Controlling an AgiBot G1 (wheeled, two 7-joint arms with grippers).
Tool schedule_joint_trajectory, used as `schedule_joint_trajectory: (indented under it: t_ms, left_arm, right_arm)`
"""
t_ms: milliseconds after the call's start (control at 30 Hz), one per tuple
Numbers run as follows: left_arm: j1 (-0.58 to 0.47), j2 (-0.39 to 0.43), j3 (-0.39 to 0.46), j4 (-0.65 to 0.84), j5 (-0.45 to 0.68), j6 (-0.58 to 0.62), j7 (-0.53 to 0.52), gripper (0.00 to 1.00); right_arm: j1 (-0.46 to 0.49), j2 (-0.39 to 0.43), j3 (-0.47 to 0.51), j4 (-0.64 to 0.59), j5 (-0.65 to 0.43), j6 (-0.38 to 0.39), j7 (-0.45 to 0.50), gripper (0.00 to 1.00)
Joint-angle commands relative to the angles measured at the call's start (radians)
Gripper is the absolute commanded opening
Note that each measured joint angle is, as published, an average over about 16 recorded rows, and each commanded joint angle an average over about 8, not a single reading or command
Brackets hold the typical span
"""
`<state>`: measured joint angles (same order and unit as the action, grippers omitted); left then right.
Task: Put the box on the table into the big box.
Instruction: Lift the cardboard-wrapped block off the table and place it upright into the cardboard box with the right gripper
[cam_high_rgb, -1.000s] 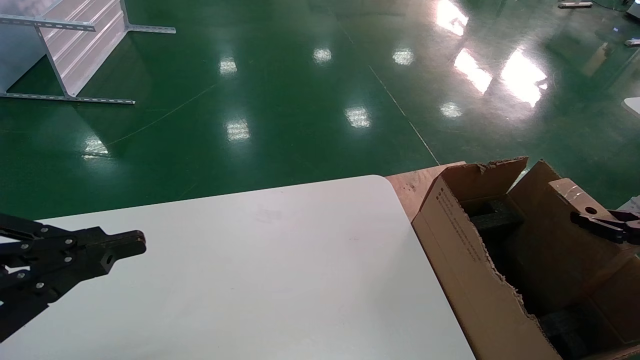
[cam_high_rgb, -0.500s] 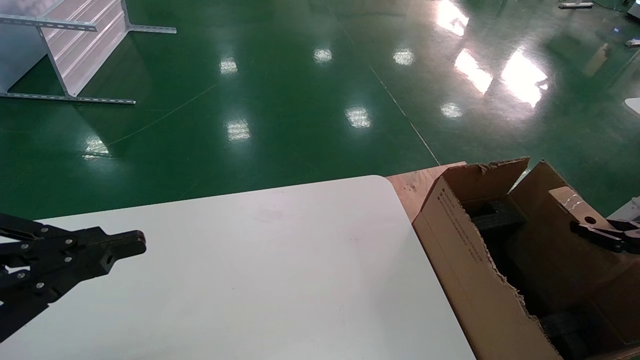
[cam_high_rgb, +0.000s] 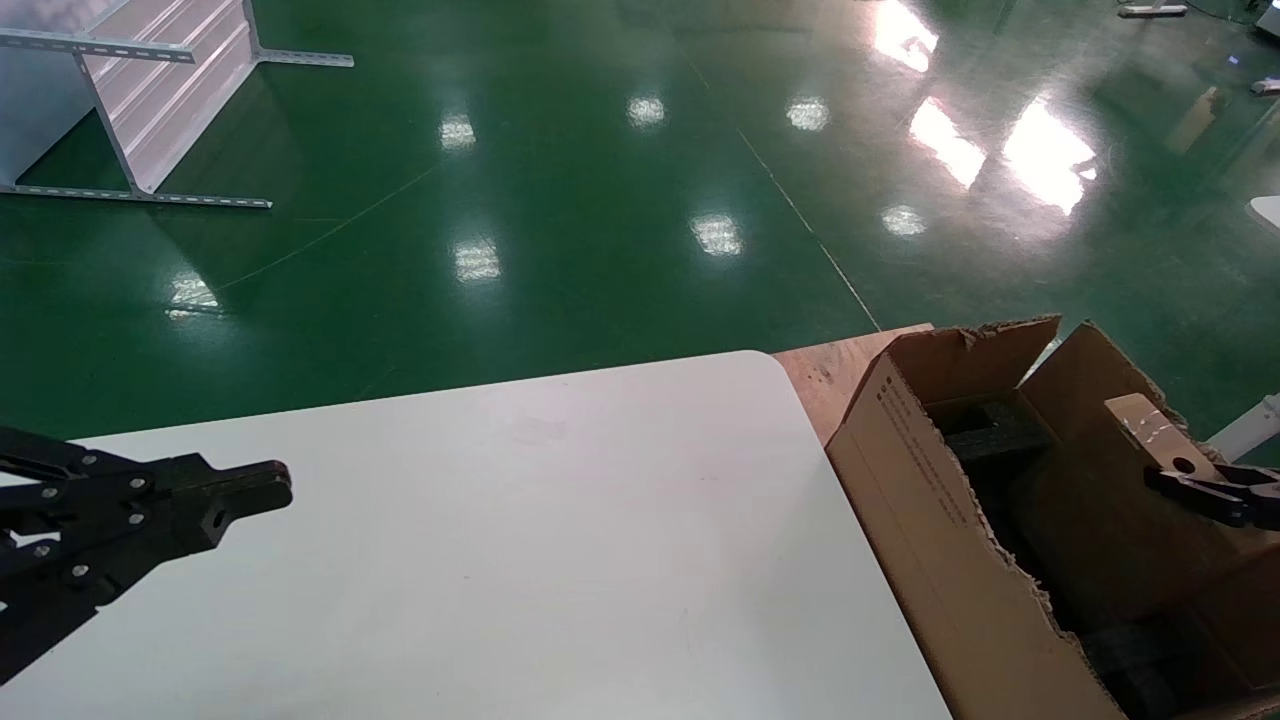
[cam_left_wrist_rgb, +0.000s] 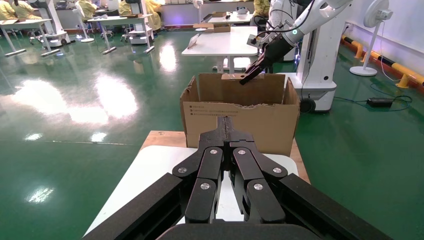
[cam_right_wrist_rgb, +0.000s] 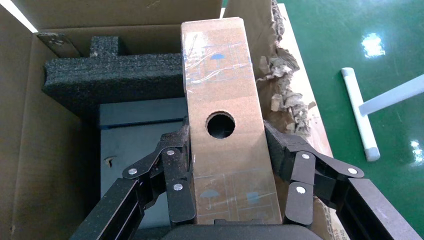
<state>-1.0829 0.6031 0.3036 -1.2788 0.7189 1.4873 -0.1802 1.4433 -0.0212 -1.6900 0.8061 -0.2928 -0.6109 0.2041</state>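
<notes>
My right gripper (cam_high_rgb: 1200, 488) is shut on the small brown box (cam_high_rgb: 1150, 425) and holds it upright inside the big box (cam_high_rgb: 930, 480), near its far-right wall. In the right wrist view the fingers (cam_right_wrist_rgb: 177, 150) clamp the box's (cam_right_wrist_rgb: 222, 85) two broad sides, with its round hole facing the camera. Black foam blocks (cam_right_wrist_rgb: 115, 70) lie below it in the big box (cam_right_wrist_rgb: 30, 125). My left gripper (cam_high_rgb: 270, 485) is shut and empty over the left part of the white table (cam_high_rgb: 520, 540). The left wrist view shows its tips (cam_left_wrist_rgb: 227, 122) pointing at the big box (cam_left_wrist_rgb: 240, 120).
The big box stands on a wooden board (cam_high_rgb: 830, 365) off the table's right edge; its flaps are ragged (cam_right_wrist_rgb: 282, 85). A metal frame (cam_high_rgb: 130, 100) stands on the green floor at the far left. A white tube (cam_right_wrist_rgb: 357, 112) lies on the floor beyond the carton.
My right gripper has lowered the small box a little deeper into the big box. The left arm has not moved.
</notes>
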Motion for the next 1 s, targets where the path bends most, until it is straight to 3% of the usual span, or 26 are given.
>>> schedule_joint_trajectory:
  t_ms: [33, 67, 100, 300, 333, 367, 1000]
  left_arm:
    - [0.000, 0.000, 0.000, 0.000, 0.000, 0.000, 0.000, 0.00]
    - [0.000, 0.000, 0.000, 0.000, 0.000, 0.000, 0.000, 0.04]
    - [0.000, 0.000, 0.000, 0.000, 0.000, 0.000, 0.000, 0.16]
    - [0.000, 0.000, 0.000, 0.000, 0.000, 0.000, 0.000, 0.90]
    - [0.000, 0.000, 0.000, 0.000, 0.000, 0.000, 0.000, 0.99]
    - [0.000, 0.000, 0.000, 0.000, 0.000, 0.000, 0.000, 1.00]
    - [0.000, 0.000, 0.000, 0.000, -0.001, 0.000, 0.000, 1.00]
  right_arm:
    - [-0.003, -0.001, -0.002, -0.006, 0.003, -0.001, 0.000, 0.03]
    - [-0.003, -0.002, -0.003, -0.008, 0.003, -0.002, -0.001, 0.14]
    - [-0.003, -0.003, -0.003, -0.009, 0.003, -0.004, -0.002, 0.26]
    - [-0.002, -0.005, -0.001, -0.011, -0.001, -0.011, -0.010, 0.98]
    - [-0.001, -0.005, -0.001, -0.011, -0.002, -0.012, -0.011, 1.00]
    - [-0.002, -0.005, -0.001, -0.011, -0.003, -0.013, -0.012, 1.00]
    - [-0.001, -0.005, 0.000, -0.010, -0.005, -0.012, -0.012, 1.00]
